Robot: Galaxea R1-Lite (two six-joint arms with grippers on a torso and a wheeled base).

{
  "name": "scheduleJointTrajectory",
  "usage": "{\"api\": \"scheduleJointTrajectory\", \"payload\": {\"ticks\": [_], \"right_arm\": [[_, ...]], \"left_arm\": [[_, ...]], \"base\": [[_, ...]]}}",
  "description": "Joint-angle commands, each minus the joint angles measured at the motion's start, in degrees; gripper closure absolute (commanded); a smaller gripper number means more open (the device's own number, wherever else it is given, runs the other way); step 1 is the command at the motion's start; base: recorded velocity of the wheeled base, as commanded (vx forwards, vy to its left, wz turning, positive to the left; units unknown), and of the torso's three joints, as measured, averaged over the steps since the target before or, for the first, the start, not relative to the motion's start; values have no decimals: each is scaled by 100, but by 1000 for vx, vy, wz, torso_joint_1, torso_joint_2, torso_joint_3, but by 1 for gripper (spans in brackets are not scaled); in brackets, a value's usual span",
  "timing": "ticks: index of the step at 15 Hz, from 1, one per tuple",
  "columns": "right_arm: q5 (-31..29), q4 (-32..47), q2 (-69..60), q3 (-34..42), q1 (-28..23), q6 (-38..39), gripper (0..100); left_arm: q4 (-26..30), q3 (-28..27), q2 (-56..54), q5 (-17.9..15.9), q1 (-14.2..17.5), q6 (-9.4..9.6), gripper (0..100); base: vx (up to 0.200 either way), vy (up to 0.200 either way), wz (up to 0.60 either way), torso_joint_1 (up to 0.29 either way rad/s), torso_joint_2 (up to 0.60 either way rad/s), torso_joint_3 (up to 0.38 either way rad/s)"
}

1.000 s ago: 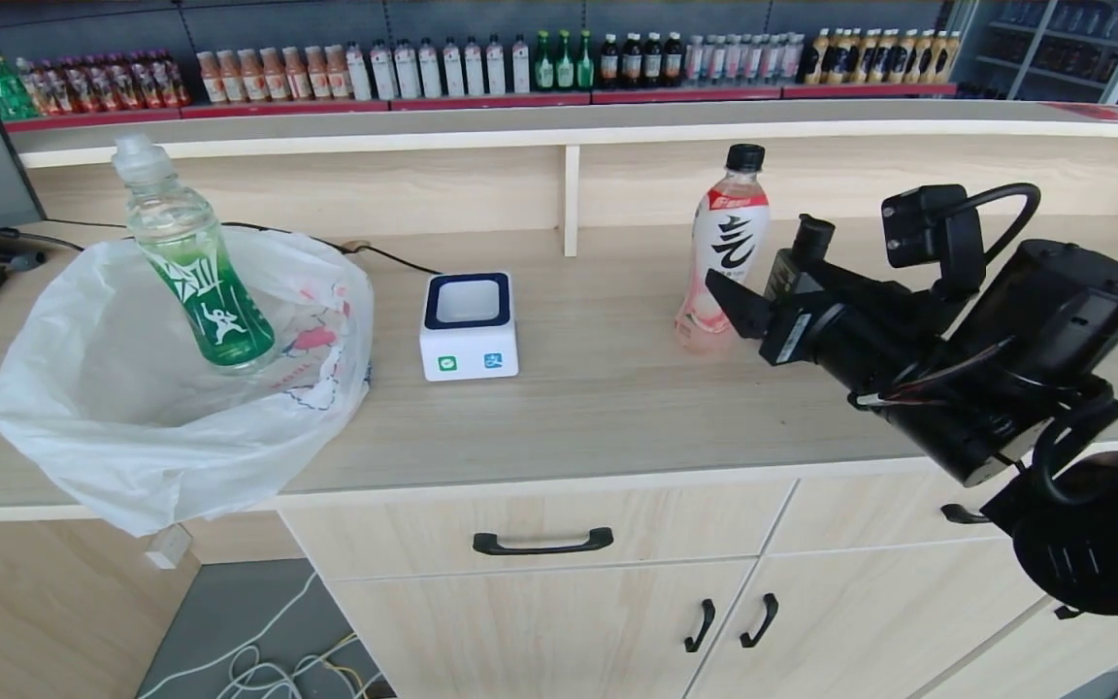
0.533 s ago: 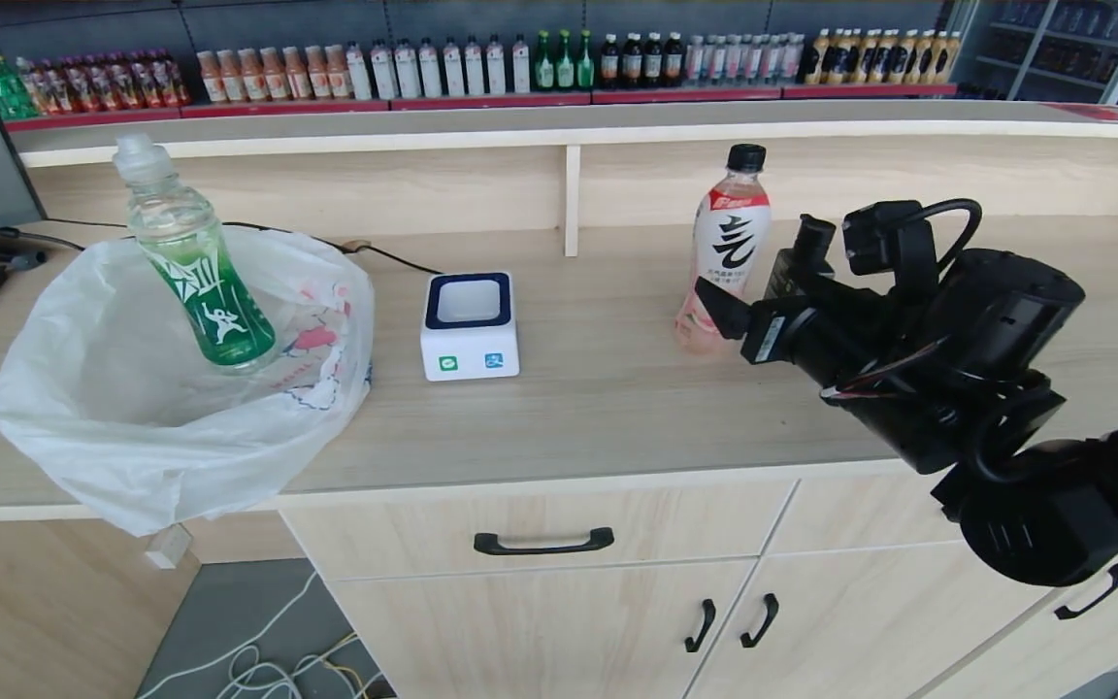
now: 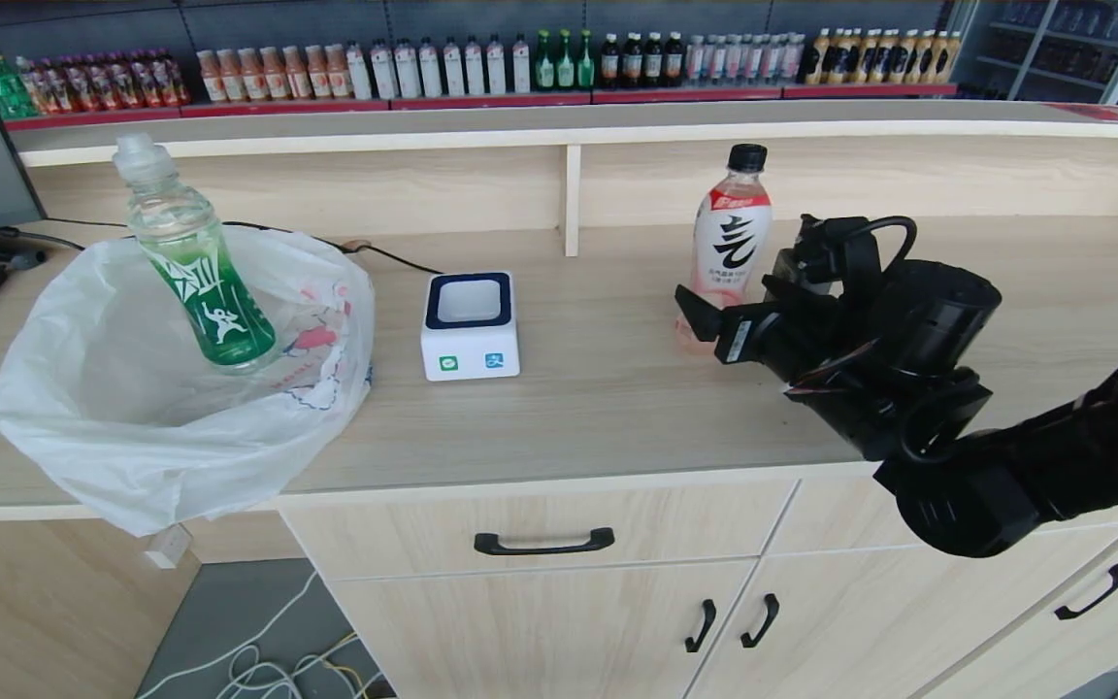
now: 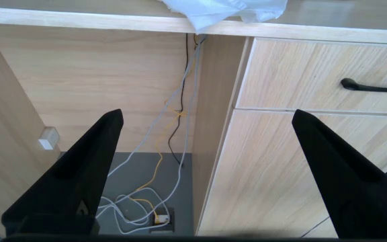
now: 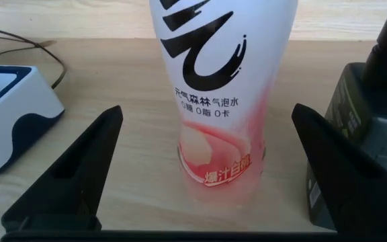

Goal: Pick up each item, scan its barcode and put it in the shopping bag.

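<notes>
A pink bottle (image 3: 729, 238) with a black cap stands upright on the wooden counter (image 3: 598, 408). My right gripper (image 3: 722, 299) is open at its base, and in the right wrist view the bottle (image 5: 220, 101) stands between the two fingers of that gripper (image 5: 207, 114) without touching them. A green bottle (image 3: 198, 267) leans inside the white shopping bag (image 3: 83, 417) at the left. Between bag and pink bottle sits the white and blue scanner (image 3: 469, 325). My left gripper (image 4: 203, 117) is open in front of the counter, facing the cabinet front.
A dark item (image 5: 375, 128) stands just right of the pink bottle, close to one finger. A cable (image 3: 394, 257) runs along the counter behind the scanner (image 5: 5, 121). A raised back ledge (image 3: 569, 136) borders the counter. Drawers with black handles (image 3: 542, 542) are below.
My right arm has moved forward and left, lowering toward the pink bottle; its open fingers now straddle the bottle's base. The bottles, bag and scanner have not moved.
</notes>
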Motion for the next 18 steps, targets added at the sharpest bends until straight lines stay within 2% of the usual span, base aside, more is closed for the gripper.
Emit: {"api": "scheduleJointTrajectory", "payload": {"ticks": [1,6,9,18], "right_arm": [[3,-30,204,-51,-34,2,0],[47,-48,512,-516,-113,11,0],[82,-21,766,-1044,-183,73,0],[82,32,1092,-1615,-183,81,0]], "left_arm": [[0,0,-1,1,1,0,0],[0,0,-1,1,1,0,0],[0,0,-1,1,1,0,0],[0,0,-1,1,1,0,0]], "base": [[0,0,0,0,0,0],[0,0,0,0,0,0],[0,0,0,0,0,0],[0,0,0,0,0,0]]}}
